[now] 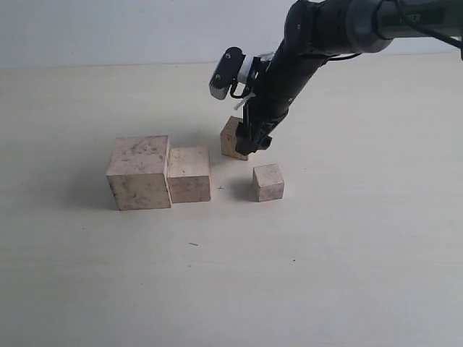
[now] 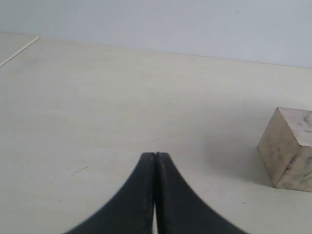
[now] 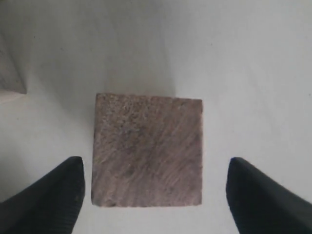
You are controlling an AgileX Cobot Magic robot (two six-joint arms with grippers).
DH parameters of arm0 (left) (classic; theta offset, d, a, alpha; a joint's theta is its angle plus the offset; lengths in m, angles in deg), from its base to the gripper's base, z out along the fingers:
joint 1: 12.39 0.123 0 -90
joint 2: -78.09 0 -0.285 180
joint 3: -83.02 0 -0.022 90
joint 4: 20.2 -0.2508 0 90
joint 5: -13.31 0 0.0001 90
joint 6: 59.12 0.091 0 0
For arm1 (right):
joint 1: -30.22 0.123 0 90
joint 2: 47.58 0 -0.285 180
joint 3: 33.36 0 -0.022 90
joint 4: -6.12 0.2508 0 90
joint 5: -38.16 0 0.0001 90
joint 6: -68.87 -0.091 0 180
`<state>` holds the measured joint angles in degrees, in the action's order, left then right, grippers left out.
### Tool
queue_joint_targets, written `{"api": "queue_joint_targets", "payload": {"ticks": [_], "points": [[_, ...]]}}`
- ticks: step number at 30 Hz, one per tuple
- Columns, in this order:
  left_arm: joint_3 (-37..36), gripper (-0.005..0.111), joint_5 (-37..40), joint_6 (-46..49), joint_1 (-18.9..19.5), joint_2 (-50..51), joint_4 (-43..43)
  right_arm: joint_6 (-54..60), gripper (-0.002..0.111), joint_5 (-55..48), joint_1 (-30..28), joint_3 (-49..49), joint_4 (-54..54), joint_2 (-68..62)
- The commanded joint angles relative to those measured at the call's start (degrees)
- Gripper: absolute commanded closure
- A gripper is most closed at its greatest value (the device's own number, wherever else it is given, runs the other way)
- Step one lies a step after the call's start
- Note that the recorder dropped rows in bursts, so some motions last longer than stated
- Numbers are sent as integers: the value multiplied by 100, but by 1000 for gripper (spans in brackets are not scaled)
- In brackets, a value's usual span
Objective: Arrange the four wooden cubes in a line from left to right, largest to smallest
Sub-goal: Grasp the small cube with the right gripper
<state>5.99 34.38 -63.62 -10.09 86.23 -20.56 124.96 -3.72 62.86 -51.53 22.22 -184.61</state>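
right tool (image 3: 153, 163) held wide open, empty, either side of pale beige mottled wooden cube (image 3: 146, 141) | cube judged light, rigid; flat opposite faces to be gripped | left tool (image 2: 155, 161) pressed closed, empty

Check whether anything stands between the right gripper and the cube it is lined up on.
Nothing visible does. The right gripper is open, with one finger to either side of the cube and only bare table showing in both gaps. The neighbouring cube stands apart, clear of the fingers.
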Motion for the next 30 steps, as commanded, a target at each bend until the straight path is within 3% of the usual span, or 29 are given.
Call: {"api": "queue_joint_targets", "payload": {"ticks": [1,6,7,11,19,30], "points": [[-18,107,-77,-26,-11,-35,36,34,55,-28,-40,15,50,-55],[-18,107,-77,-26,-11,-35,36,23,104,-349,-40,15,81,127],[-18,107,-77,-26,-11,-35,36,-21,108,-431,-40,15,158,187],[-18,107,-77,-26,-11,-35,36,69,108,-682,-40,15,507,257],[-18,107,-77,-26,-11,-35,36,1689,108,-1796,-40,15,745,245],[-18,107,-77,-26,-11,-35,36,2675,108,-1592,-30,355,1105,245]]}}
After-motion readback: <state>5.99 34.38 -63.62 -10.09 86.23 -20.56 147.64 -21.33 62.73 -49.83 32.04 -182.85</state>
